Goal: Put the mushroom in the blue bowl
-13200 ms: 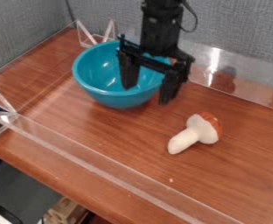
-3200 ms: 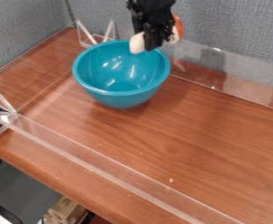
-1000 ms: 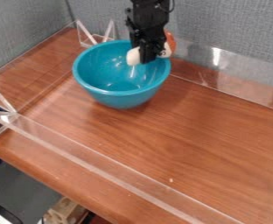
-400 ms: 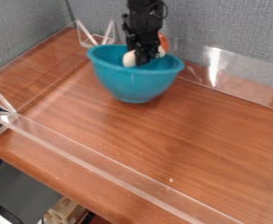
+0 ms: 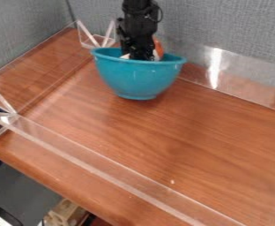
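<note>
Scene from 1 camera. The blue bowl (image 5: 139, 74) sits toward the far side of the wooden surface (image 5: 152, 141), appearing tilted so that its outer wall faces the viewer and its rim slopes down toward the right. The black gripper (image 5: 137, 51) points straight down into the bowl, its tips below the rim. The jaws are narrow and closed on the mushroom (image 5: 144, 56); only a pale patch and an orange-brown sliver show between and beside the fingers (image 5: 126, 46), inside the bowl at its back. Whether the mushroom touches the bowl's floor cannot be told. Clear plastic walls (image 5: 240, 71) enclose the surface; a grey backdrop (image 5: 222, 22) stands behind.
</note>
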Motion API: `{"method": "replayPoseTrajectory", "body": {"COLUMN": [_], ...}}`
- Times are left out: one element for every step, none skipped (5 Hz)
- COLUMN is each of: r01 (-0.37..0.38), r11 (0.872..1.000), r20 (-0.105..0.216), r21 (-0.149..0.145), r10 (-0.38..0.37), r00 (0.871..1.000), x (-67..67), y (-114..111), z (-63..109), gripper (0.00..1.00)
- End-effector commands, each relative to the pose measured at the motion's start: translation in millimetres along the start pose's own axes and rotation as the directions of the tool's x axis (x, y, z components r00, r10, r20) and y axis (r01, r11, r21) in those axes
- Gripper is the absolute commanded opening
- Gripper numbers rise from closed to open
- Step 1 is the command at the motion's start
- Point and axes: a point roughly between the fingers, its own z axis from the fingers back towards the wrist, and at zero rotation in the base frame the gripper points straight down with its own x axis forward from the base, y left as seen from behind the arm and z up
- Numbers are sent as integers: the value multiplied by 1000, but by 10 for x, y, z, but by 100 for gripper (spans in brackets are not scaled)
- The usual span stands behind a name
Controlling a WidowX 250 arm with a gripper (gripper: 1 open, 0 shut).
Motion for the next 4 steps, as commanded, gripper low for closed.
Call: {"method": "replayPoseTrajectory", "body": {"r01": [-22,-27,-32,-37], "r11": [999,999,998,998], "r20": [50,50,49,49], "r21": [45,47,48,49], "r10": [20,25,30,34], "r00": [999,998,998,998], "x": [-23,-60,-101,-149], "y": [116,130,143,154], "z": [257,269,278,288], "gripper": [0,0,0,0]}}
